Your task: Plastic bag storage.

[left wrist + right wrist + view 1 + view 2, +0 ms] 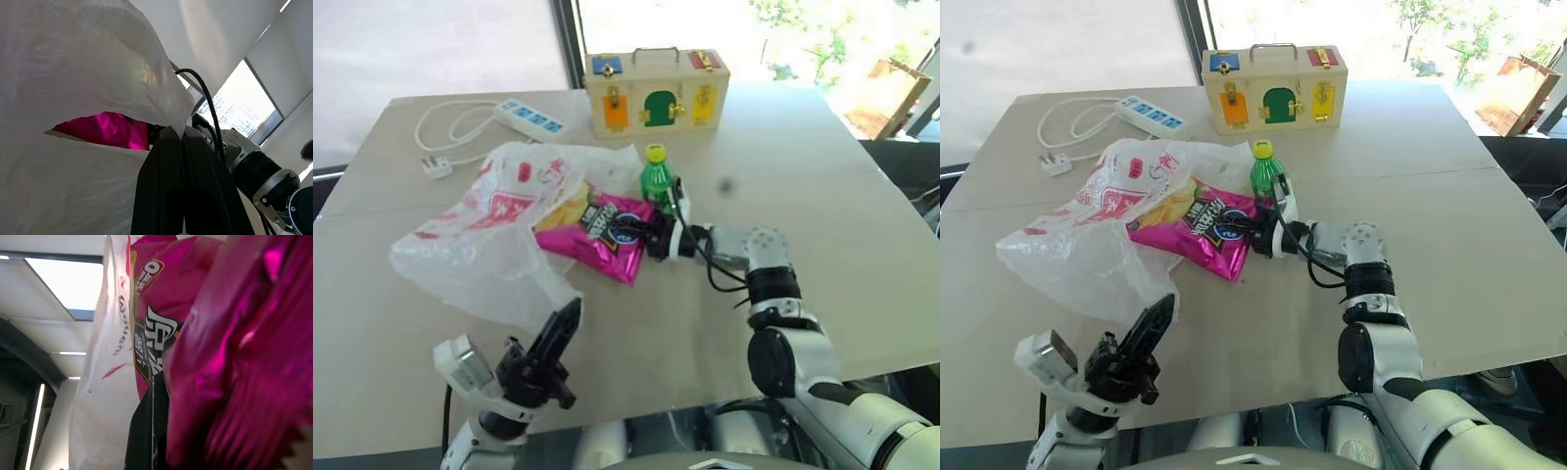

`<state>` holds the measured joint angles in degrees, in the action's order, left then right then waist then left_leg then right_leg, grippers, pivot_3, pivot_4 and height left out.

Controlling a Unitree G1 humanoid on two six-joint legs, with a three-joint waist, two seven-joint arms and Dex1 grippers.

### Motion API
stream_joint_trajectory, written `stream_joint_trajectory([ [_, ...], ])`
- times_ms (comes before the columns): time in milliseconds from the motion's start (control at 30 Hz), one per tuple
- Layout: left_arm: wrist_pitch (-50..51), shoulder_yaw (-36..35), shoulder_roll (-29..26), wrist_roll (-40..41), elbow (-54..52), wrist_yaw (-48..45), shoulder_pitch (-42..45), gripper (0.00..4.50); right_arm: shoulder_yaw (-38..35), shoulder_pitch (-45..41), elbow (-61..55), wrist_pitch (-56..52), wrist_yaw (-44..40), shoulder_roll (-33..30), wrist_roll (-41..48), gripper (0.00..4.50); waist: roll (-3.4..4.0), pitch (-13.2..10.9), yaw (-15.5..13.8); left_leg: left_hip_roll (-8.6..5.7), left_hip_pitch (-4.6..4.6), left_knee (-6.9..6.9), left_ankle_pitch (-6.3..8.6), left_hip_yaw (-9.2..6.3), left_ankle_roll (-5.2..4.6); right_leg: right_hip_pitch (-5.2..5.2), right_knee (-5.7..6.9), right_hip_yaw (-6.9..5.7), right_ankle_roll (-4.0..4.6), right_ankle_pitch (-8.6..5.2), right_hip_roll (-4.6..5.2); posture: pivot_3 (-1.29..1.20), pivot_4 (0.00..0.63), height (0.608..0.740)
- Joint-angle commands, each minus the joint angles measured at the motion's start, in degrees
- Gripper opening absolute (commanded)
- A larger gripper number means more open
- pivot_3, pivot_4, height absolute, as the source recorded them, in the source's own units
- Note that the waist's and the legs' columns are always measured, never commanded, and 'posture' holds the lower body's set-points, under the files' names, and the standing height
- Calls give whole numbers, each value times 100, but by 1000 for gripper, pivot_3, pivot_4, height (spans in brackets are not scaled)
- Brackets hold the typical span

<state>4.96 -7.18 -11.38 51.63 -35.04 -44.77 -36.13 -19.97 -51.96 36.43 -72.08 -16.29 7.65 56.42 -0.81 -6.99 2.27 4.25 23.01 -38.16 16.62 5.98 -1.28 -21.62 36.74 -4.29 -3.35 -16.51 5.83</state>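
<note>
The plastic bag (pixel 484 240), thin and translucent white with red marks, lies crumpled on the left of the table. Its mouth faces right, with a shiny pink chips packet (pixel 607 230) partly inside. My left gripper (pixel 570 311) sits at the bag's near corner, shut, with the bag's edge (pixel 166 105) pinched at its fingertips (pixel 171 147). My right gripper (pixel 658 237) points left and is shut on the packet's right edge (pixel 234 372). A green bottle (pixel 655 176) with a yellow cap stands upright just behind that gripper.
A wooden latch box (pixel 656 93) stands at the back of the table. A white power strip (pixel 530 117) with its cable and plug (pixel 437 166) lies at the back left. The table's front edge (pixel 705 392) runs under my arms.
</note>
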Motion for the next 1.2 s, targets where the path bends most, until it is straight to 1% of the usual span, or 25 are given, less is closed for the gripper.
stream_joint_trajectory([
  [33,-1,151,-179,-255,131,-207,241,0,-26,-723,-134,140,-562,864,498,11,3,-4,-6,0,0,0,0,-1,0,0,0,0,0,0,0,0,150,740],
  [133,44,196,-305,-295,236,-271,485,0,32,-819,-157,169,-681,799,587,11,5,-6,-5,0,1,0,0,-1,0,-1,1,0,0,0,0,0,150,740],
  [300,228,309,-536,-261,222,-397,725,0,512,-538,-410,247,-579,702,266,11,5,-6,-1,0,2,4,0,2,1,-1,4,0,-1,1,0,0,150,740],
  [500,508,469,-873,-119,13,-644,526,0,910,-103,-942,151,-474,630,179,11,5,-6,-3,1,2,5,-1,2,2,-1,4,-1,-1,1,0,0,150,740],
  [700,923,400,-1396,238,-322,-802,349,0,1597,208,-1347,222,-256,774,-183,11,9,-9,3,2,0,4,-1,1,3,-3,2,0,-1,0,1,0,150,740],
  [933,1113,303,-1669,360,-285,-913,392,0,2233,342,-1588,370,-474,665,-460,11,17,-13,1,1,-1,4,-1,2,3,-3,2,1,-1,0,2,0,150,740],
  [1033,1068,283,-1625,312,-97,-1001,416,0,2387,421,-1686,485,-622,524,-558,990,20,-15,-1,1,-1,4,-1,3,3,-3,2,1,-1,0,1,0,150,740],
  [1100,1042,260,-1544,314,33,-1030,425,0,2564,487,-1835,623,-829,377,-672,1925,24,-18,-3,0,-2,4,-1,3,3,-3,1,1,-1,0,1,0,150,740],
  [1200,958,221,-1430,252,182,-1070,441,0,3034,601,-2213,854,-1238,28,-1011,3259,29,-21,0,0,-2,4,-1,4,3,-4,1,1,-1,0,1,0,150,740],
])
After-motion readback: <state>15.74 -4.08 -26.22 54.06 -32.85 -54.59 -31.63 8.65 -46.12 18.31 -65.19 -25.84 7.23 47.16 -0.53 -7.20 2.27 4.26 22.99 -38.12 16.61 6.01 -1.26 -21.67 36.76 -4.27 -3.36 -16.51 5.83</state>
